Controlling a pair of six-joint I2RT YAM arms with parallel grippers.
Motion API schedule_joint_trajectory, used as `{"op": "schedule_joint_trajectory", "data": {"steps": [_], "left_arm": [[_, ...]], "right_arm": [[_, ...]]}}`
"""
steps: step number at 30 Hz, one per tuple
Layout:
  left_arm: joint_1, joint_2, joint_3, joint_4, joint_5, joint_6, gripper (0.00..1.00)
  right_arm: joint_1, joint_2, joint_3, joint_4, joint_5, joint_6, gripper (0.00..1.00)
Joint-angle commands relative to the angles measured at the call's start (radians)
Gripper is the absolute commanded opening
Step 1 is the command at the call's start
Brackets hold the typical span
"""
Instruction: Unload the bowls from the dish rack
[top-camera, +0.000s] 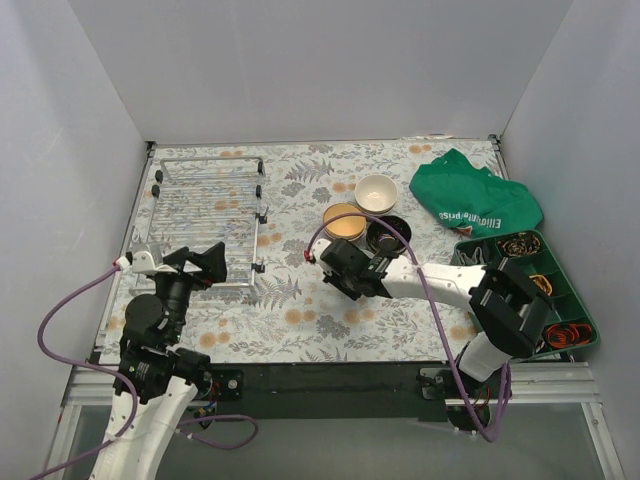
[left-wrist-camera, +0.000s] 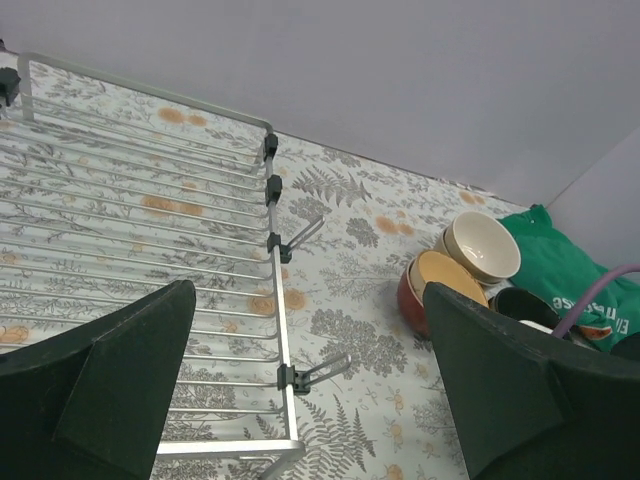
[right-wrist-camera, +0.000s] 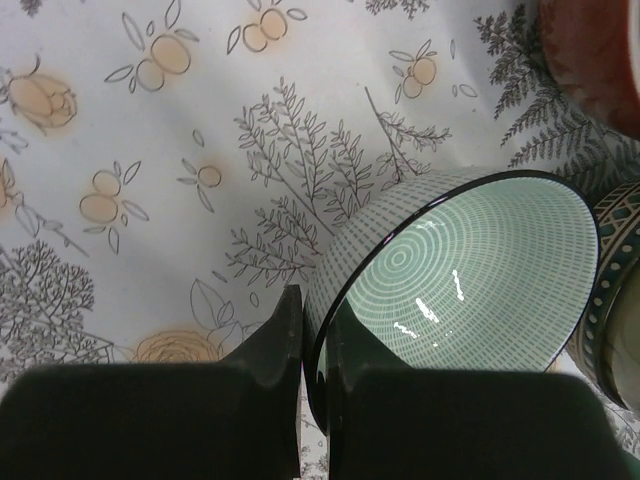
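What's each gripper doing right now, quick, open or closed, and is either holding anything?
Left gripper: open, holding nothing.
Right gripper: closed on the rim of the round pale mint ceramic bowl.

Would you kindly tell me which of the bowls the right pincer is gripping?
The pale mint bowl with a ringed interior: the right pincer clamps its rim, whereas the cream bowl, red bowl and dark bowl sit free.
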Motion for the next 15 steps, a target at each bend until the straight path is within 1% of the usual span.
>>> {"op": "schedule_joint_trajectory", "data": {"steps": [1,2,4,7,10,11,13,14,15], "left_arm": [[0.004,-0.055,-0.015,0.004,-0.055,0.026,0.98],[0.006,-0.057,-0.017,0.003,-0.057,0.026,0.98],[0.004,-0.058,-0.015,0.004,-0.057,0.028,0.98],[0.004,-0.063,-0.014,0.003,-0.061,0.030,0.98],[0.004,-0.069,-0.017,0.001,-0.064,0.033,0.98],[0.004,-0.071,-0.017,0.000,-0.064,0.031,0.98],[0.006,-0.072,-0.015,-0.002,-0.066,0.033,0.98],[0.004,-0.074,-0.014,-0.003,-0.068,0.031,0.98],[0.004,-0.078,-0.012,-0.008,-0.068,0.030,0.98]], "right_arm": [[0.014,0.062,0.090,0.077,0.130,0.015,0.05],[0.015,0.074,0.102,0.080,0.140,0.015,0.09],[0.017,0.097,0.114,0.084,0.157,0.013,0.11],[0.020,0.137,0.134,0.090,0.160,0.015,0.18],[0.026,0.154,0.166,0.085,0.153,0.027,0.31],[0.026,0.154,0.177,0.085,0.144,0.035,0.39],[0.028,0.149,0.206,0.085,0.125,0.042,0.47],[0.031,0.146,0.217,0.084,0.117,0.045,0.54],[0.031,0.140,0.242,0.085,0.111,0.053,0.57]]}}
